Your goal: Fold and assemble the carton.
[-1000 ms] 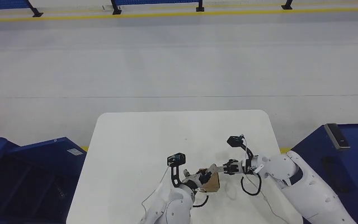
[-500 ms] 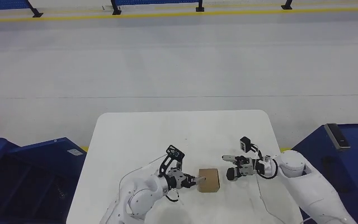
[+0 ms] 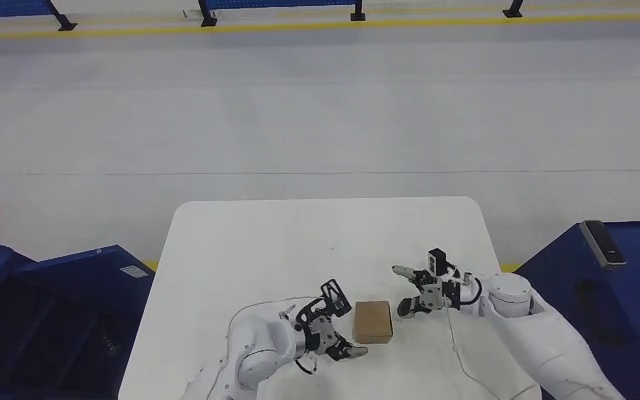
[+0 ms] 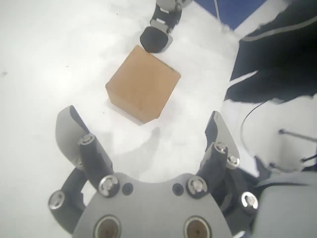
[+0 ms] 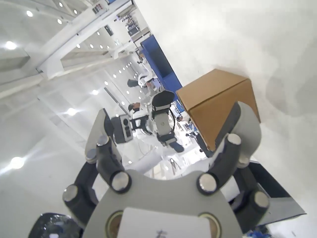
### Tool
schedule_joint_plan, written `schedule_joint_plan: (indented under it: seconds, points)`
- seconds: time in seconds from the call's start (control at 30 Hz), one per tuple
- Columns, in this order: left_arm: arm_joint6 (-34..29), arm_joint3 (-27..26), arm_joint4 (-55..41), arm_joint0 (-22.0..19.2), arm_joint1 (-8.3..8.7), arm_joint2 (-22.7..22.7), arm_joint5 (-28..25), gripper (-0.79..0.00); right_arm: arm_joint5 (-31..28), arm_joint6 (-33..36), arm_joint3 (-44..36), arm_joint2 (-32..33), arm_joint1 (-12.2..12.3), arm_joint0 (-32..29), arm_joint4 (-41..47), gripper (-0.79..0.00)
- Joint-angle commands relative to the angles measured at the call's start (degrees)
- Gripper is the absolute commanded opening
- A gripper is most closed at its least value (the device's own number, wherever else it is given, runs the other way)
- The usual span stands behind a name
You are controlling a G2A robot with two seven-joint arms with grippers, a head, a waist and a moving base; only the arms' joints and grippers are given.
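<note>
Carton (image 3: 372,321) sits boxed-up on the counter (image 3: 260,260) between left pincer (image 3: 345,325) and right pincer (image 3: 402,290), both spread wide and empty; folding looks finished, so only a seam check remains.

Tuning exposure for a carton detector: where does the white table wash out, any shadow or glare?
Left wrist view: table washes out around the carton, only a faint shadow at its base. Right wrist view: ceiling lights glare as bright spots. Top view: carton contrasts plainly.
</note>
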Motion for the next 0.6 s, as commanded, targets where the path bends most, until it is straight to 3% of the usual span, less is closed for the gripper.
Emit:
schedule_joint_plan:
  seconds: [0.0,0.1,0.33,0.57]
  points:
    - [6.78,2.21,6.43,-0.56,0.36,0.1,-2.19,0.0,0.93,-1.96,0.17,-1.27,-0.59,0.75,-0.29,0.0]
    - [11.03,5.36,9.66,-2.67,0.64,0.9,-4.95,0.0,1.16,-3.56,0.35,-2.81,-1.38,1.63,-0.5,0.0]
    - [20.13,13.91,18.35,-7.89,0.07,6.52,-2.14,0.0,1.17,-5.1,1.0,-5.18,-2.8,3.03,-0.56,0.0]
    - [21.91,18.45,18.54,-10.77,-0.52,9.91,-1.93,0.0,1.11,-7.55,0.41,-5.81,-3.54,3.58,-1.44,0.0]
